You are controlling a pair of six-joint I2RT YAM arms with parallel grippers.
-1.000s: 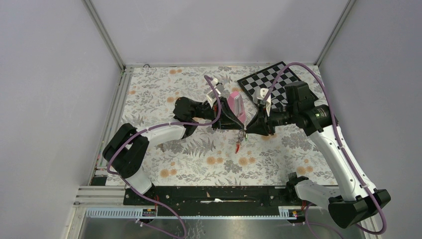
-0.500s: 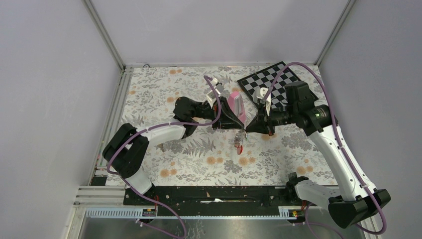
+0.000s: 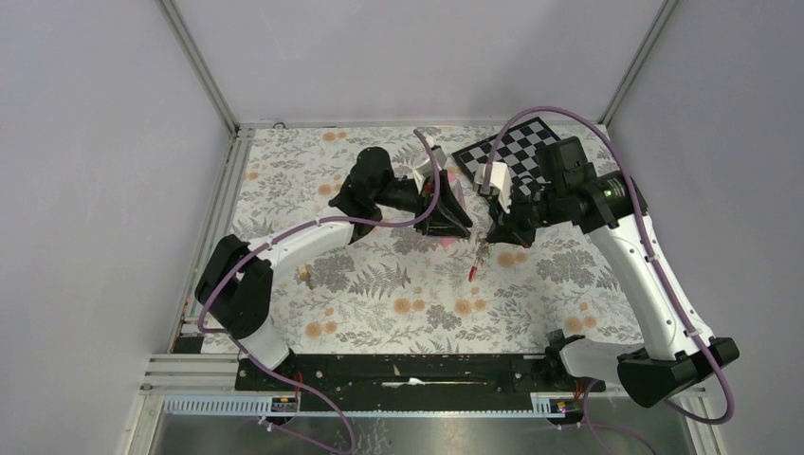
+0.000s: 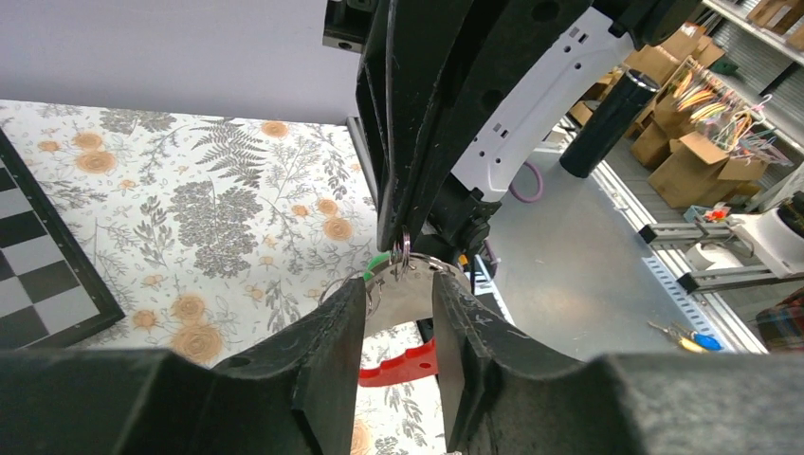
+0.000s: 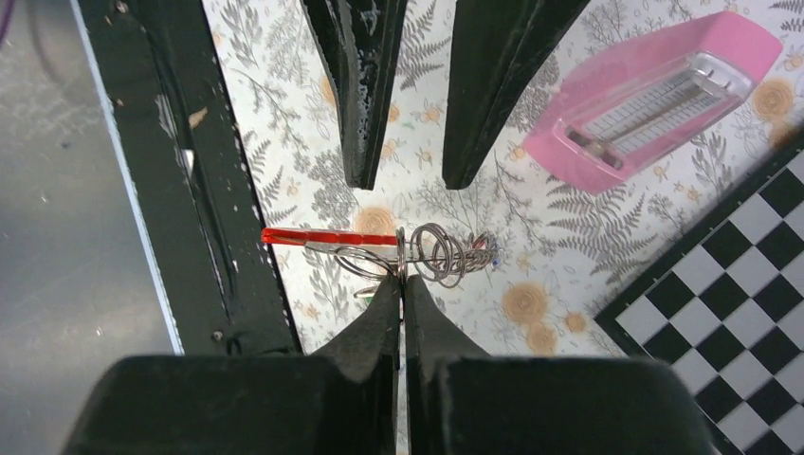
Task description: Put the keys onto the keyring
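The right gripper (image 5: 402, 282) has its 2 fingers pressed together, pinching a thin wire ring (image 5: 402, 248) edge-on at their very tips. From that ring hangs the keyring (image 5: 322, 237): its red bar juts to one side in the right wrist view, with a tangle of wire loops (image 5: 442, 254) bunched on the other side of the pinch. In the left wrist view the keyring's grey side shows as a flat silvery piece under the pinched ring, with the red bar below it. The left gripper (image 4: 398, 282) faces this bundle with its 2 fingers (image 5: 365, 95) spread; nothing sits between them, and their tips stop just short of the keyring without touching it. From above, the 2 grippers meet tip to tip near the middle of the floral cloth (image 3: 379, 303), the keyring dangling under the right one with its red end lowest. A pink metronome-shaped case (image 5: 654, 95) sits on the cloth just beside the left gripper's fingers, and a black-and-white checkerboard (image 5: 749, 303) lies beyond it at the far right corner, partly under the right arm.
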